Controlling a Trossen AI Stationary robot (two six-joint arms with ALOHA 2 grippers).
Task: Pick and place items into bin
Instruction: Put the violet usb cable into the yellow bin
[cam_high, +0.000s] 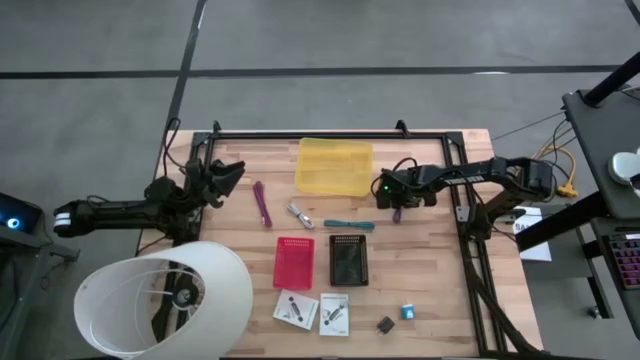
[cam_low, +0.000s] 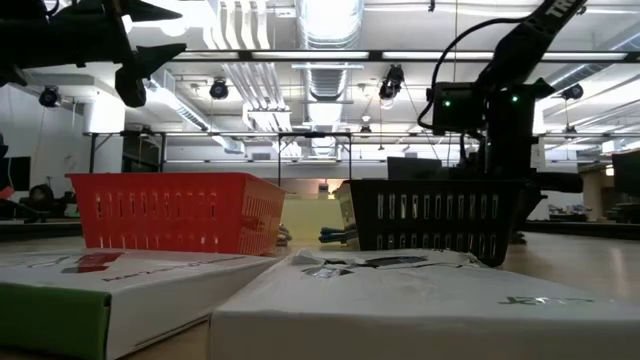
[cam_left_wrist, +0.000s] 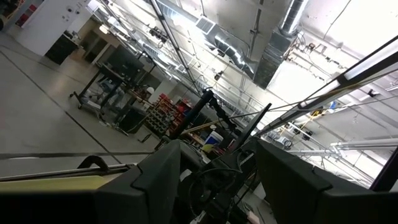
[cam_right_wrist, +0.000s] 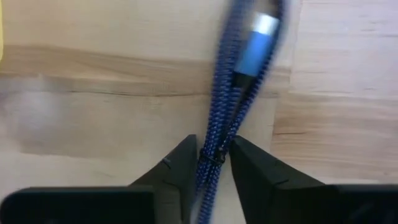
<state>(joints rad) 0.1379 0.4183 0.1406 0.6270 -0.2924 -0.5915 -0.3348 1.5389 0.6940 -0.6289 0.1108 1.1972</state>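
A coiled blue braided cable (cam_right_wrist: 231, 99) with a light-blue plug lies on the wooden table just right of the yellow bin (cam_high: 334, 166). The right gripper (cam_right_wrist: 212, 163) points down with its fingers pinching the cable. The left gripper (cam_high: 222, 177), well left of the bin, hangs raised, fingers spread.

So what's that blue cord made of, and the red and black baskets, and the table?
The cord looks like braided fabric over a cable: a woven blue-black pattern, with a smooth light-blue plug end. The red basket and black basket look like moulded plastic, slotted and matte. The table looks like pale wood planks, with visible grain and seams.
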